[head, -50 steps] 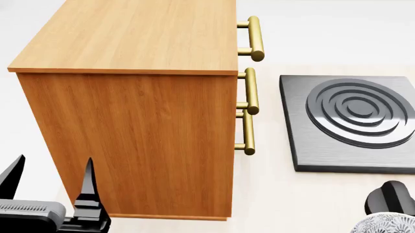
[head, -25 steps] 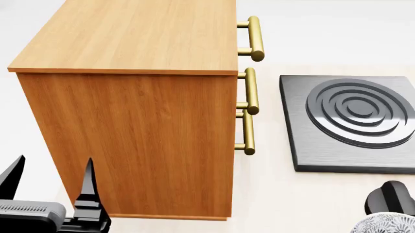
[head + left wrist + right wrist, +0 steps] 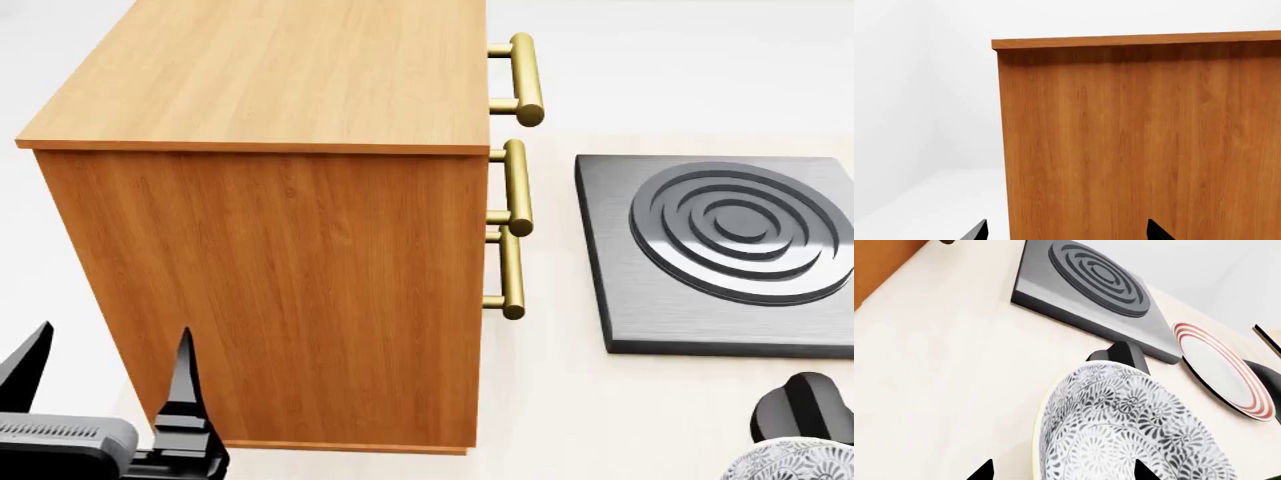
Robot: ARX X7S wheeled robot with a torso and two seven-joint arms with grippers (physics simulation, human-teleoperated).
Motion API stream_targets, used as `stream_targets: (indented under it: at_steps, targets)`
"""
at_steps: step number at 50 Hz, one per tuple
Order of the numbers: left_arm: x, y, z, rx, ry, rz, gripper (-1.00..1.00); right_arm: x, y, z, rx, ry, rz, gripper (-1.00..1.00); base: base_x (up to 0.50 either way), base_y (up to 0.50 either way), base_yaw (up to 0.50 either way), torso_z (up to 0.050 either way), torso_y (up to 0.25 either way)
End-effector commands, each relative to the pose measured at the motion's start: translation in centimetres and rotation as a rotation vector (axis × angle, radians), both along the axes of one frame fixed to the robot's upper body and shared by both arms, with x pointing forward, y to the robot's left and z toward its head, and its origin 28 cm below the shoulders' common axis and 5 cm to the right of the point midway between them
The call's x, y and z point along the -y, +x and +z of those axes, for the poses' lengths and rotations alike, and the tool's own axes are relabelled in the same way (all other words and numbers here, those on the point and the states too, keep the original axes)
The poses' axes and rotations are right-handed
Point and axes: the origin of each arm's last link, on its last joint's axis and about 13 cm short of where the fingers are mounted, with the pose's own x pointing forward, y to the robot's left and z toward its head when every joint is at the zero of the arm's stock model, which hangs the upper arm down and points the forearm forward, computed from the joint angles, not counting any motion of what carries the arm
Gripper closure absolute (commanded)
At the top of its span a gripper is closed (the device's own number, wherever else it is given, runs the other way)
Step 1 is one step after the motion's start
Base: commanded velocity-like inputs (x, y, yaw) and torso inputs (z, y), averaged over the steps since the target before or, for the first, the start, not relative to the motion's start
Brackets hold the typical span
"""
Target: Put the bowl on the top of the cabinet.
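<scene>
The cabinet (image 3: pixel 267 250) of orange-brown wood stands at the left of the head view, with brass bar handles (image 3: pixel 523 80) on its right face. It fills the middle and right of the left wrist view (image 3: pixel 1141 140). My left gripper (image 3: pixel 107 345) is open and empty, low in front of the cabinet's side, also shown in its own view (image 3: pixel 1067 231). The bowl (image 3: pixel 1134 425), white with a dense grey floral pattern, sits on the pale table; only its rim shows in the head view (image 3: pixel 794 462). My right gripper (image 3: pixel 1062 471) is open, its fingertips either side of the bowl's near edge.
A grey burner slab with raised rings (image 3: pixel 727 250) lies right of the cabinet, also in the right wrist view (image 3: pixel 1087 285). A black knob-like object (image 3: pixel 801 405) stands just beyond the bowl. A white plate with red rings (image 3: pixel 1217 367) lies past the slab.
</scene>
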Motion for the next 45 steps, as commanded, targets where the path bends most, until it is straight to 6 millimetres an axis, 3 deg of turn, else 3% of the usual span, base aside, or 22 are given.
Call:
stream_targets:
  at_steps: [1,45]
  targets:
    - [-0.01,0.01,-0.05,-0.002,-0.001,0.0,-1.0,-0.02,0.09,-0.27,-0.006,-0.001,0.001,-1.0,0.0,0.0,0.0,0.0,0.0]
    - [0.08,-0.01,-0.07,-0.004,0.001,-0.002,-1.0,0.1,0.26,-0.5,-0.011,-0.002,-0.012,-1.0,0.0,0.0,0.0,0.0,0.0]
